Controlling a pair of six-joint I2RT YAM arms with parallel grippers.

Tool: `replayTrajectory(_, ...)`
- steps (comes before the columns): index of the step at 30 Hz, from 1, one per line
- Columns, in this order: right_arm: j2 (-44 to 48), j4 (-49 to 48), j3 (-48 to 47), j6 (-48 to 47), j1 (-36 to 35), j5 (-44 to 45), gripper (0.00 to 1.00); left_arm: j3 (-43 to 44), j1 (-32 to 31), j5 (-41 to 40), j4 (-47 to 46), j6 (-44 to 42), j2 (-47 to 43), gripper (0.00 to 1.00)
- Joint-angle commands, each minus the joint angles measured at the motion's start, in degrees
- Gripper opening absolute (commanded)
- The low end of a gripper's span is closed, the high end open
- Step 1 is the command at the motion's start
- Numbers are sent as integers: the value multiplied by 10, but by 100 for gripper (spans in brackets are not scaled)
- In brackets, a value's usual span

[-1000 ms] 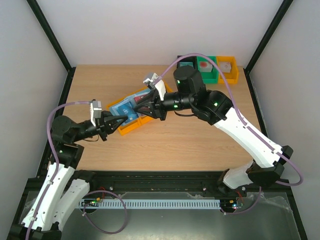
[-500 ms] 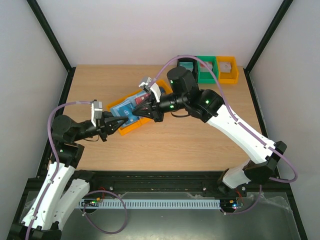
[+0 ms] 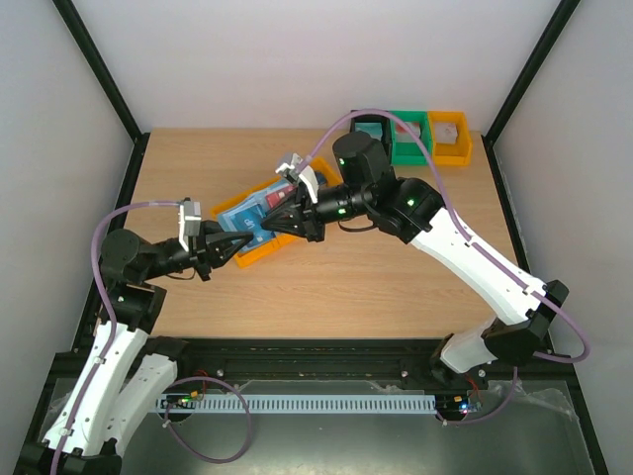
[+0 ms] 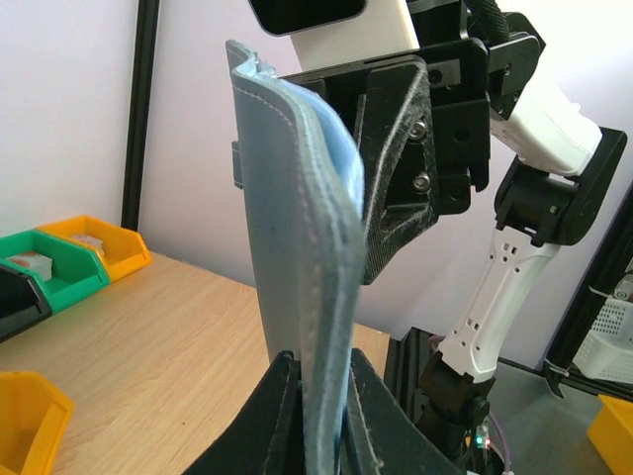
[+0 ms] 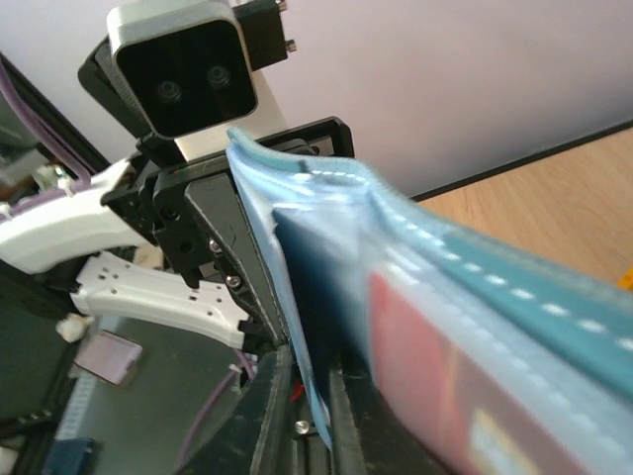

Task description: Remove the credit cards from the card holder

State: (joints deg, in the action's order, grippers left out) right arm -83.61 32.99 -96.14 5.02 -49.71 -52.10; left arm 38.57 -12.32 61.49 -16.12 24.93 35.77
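The card holder is a light-blue stitched wallet held off the table between the two arms. My left gripper is shut on its lower edge; in the left wrist view the holder stands upright from the left gripper. My right gripper reaches in from the other side. In the right wrist view the right gripper is shut on a thin light-blue leaf of the holder. A red card sits blurred in a pocket.
An orange-yellow bin lies on the table under the holder. Black, green and yellow bins stand along the back right edge. A black frame rail runs down the table's left side.
The right arm has come down and left onto the holder and its jaws have closed there. The left gripper has kept its hold and its place.
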Motion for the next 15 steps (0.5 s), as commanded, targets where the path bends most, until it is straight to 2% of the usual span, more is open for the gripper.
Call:
replayTrajectory(1,15,1,5,-17,-1,14,14,2,-3,14,-43,2,-10,2)
replayTrajectory(15,37,28,29,-37,3,126,12,5,-3,36,-58,-1,-9,2)
